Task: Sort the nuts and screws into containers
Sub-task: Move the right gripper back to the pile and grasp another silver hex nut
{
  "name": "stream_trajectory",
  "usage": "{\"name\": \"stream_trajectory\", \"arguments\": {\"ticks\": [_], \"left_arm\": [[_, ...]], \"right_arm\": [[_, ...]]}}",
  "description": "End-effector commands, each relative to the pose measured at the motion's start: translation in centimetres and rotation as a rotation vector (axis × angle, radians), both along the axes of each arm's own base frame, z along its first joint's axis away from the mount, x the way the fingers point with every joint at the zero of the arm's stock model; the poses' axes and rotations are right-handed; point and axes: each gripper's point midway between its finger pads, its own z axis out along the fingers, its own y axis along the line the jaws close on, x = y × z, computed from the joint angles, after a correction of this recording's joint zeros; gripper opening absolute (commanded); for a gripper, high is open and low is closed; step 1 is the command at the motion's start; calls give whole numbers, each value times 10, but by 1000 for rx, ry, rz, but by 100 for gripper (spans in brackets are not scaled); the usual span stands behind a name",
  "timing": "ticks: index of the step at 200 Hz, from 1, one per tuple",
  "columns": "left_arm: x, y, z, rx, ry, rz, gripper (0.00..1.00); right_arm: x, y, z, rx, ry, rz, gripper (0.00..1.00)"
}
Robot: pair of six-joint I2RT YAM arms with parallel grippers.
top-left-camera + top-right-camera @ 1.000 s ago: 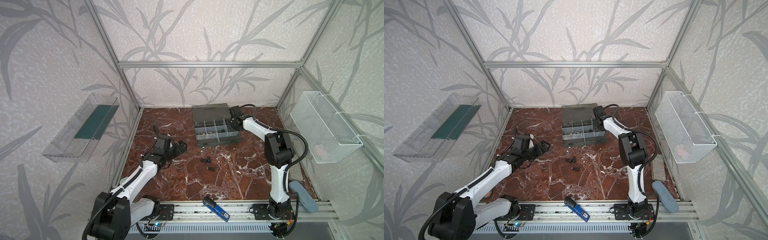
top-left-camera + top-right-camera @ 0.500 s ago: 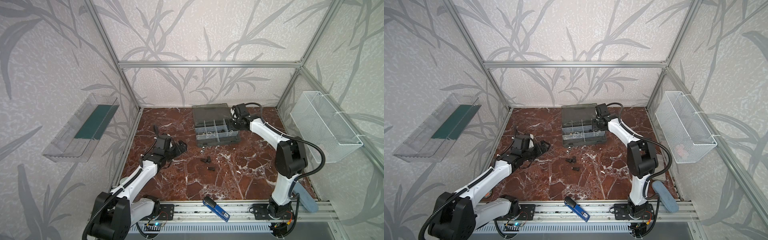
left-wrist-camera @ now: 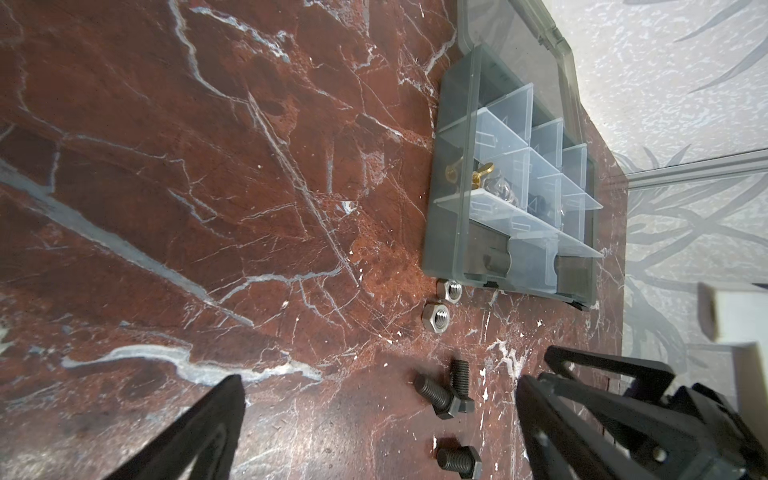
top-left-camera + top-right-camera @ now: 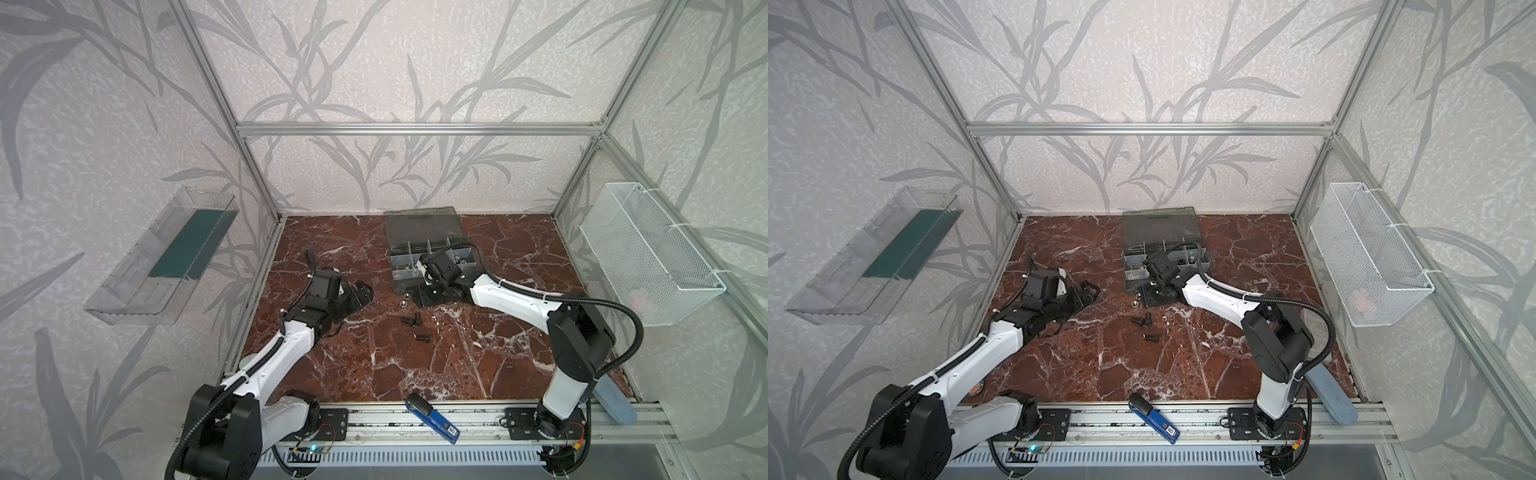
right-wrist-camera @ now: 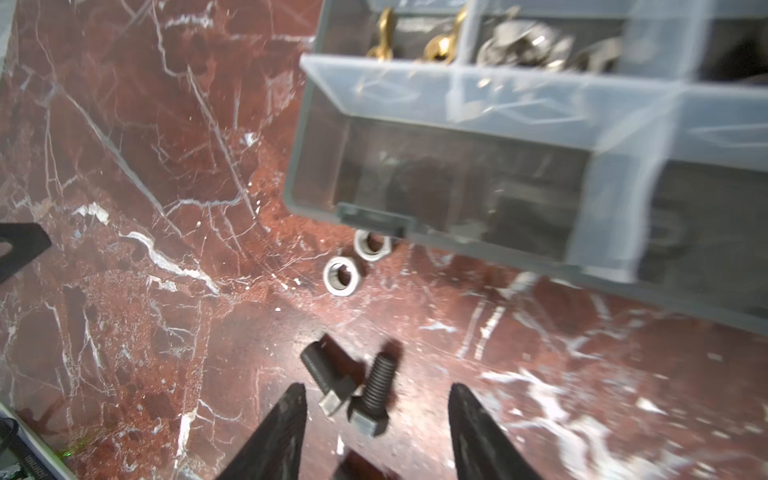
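Plainly, both end effectors stood open and held nothing. The left end effector [image 3: 378, 380] hung low over the worktop [image 3: 166, 208] with its fingers spread wide. In both top views it was to the left of the loose parts and apart from them. The right end effector [image 5: 377, 388] had its jaws parted too. In its wrist view two of the screws [image 5: 374, 395] lay on the marble with heads together and shafts splayed in a V, seen between the fingertips. Whether the tips touched the stone could not be told. A third screw [image 3: 457, 459] lay alone near that pair. Two silver nuts [image 5: 341, 275] sat flat beside each other, one right at the front wall of the grey organiser case [image 5: 316, 166]. The case lay open, its smoky lid [image 4: 419, 226] folded back toward the rear wall. Among its containers [image 3: 511, 137], brass pieces [image 3: 482, 174] lay in one cell and shiny silver pieces [image 5: 523, 45] in the next.
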Motion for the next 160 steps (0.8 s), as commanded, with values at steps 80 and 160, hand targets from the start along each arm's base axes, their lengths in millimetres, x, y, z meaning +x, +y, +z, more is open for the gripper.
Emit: {"name": "stream_trajectory", "arguments": {"ticks": [80,160], "left_arm": [[-5,5,-1,2,-1,2,99],[-9,11,-4,-4,-3,14,99]], "right_arm": [[6,53,-28,-46,-1,-135,56],[11,45,-49,-139,28,-216,56]]}}
